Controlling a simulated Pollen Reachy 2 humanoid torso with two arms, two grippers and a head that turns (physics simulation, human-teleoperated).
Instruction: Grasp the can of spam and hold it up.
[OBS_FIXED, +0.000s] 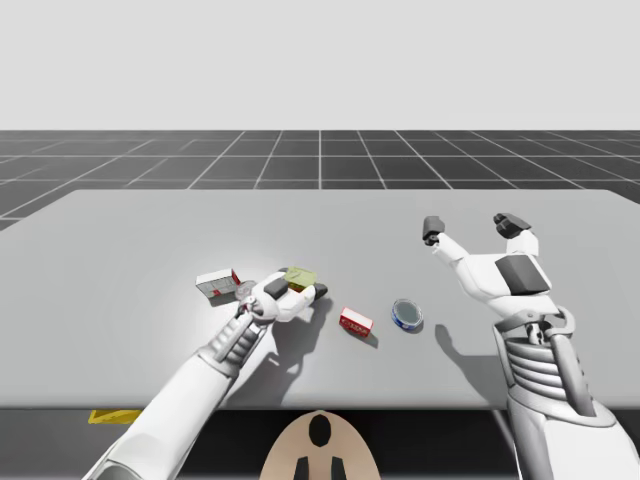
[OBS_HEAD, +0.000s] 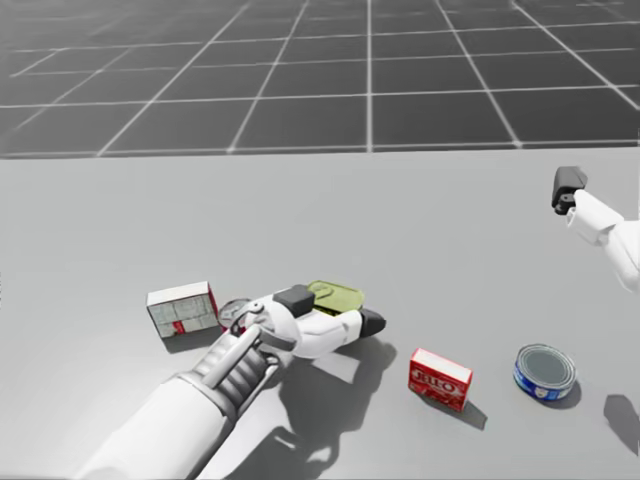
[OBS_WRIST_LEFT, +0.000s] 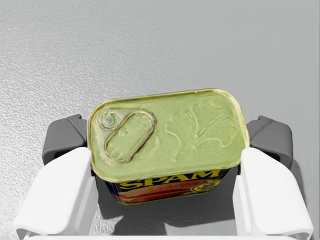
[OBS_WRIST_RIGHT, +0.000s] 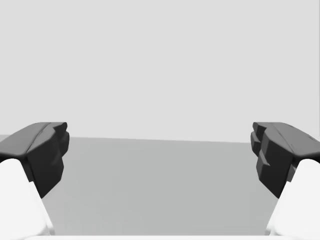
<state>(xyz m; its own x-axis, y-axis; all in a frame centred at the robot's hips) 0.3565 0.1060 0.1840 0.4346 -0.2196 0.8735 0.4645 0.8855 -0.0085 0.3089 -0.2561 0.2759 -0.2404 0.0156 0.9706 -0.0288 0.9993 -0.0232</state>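
High view: my left arm reaches across the grey desk (OBS_FIXED: 150, 230), and my left fingers (OBS_FIXED: 318, 291) sit on either side of the green-lidded rectangular can (OBS_FIXED: 301, 276). A white-and-red box (OBS_FIXED: 217, 284) lies beside the wrist behind those fingers. A red box (OBS_FIXED: 355, 322) and a blue round tin (OBS_FIXED: 407, 315) lie on their other side, well short of my right fingers (OBS_FIXED: 511, 222), which are raised above the desk and spread wide around nothing.

Head view: the green-lidded rectangular can (OBS_HEAD: 335, 294) rests flat on the desk (OBS_HEAD: 120, 220) between my left fingers (OBS_HEAD: 370, 321), with no gap showing under it. The red box (OBS_HEAD: 439, 379) and blue round tin (OBS_HEAD: 545, 371) lie apart from them. One of my right fingers (OBS_HEAD: 568, 188) hangs high, far from the can.

Left wrist view: the green-lidded rectangular can (OBS_WRIST_LEFT: 167, 137) lies lid up, squarely between my left fingers (OBS_WRIST_LEFT: 62, 137). A dark pad presses each short end with no gap visible, so they are pinching it.

Right wrist view: my right fingers (OBS_WRIST_RIGHT: 47, 150) stand wide apart with only bare desk (OBS_WRIST_RIGHT: 160, 185) ahead.

By this evidence the reach is finished and the grip looks made. The lift is not yet done, and the can must come off the desk and be held up.
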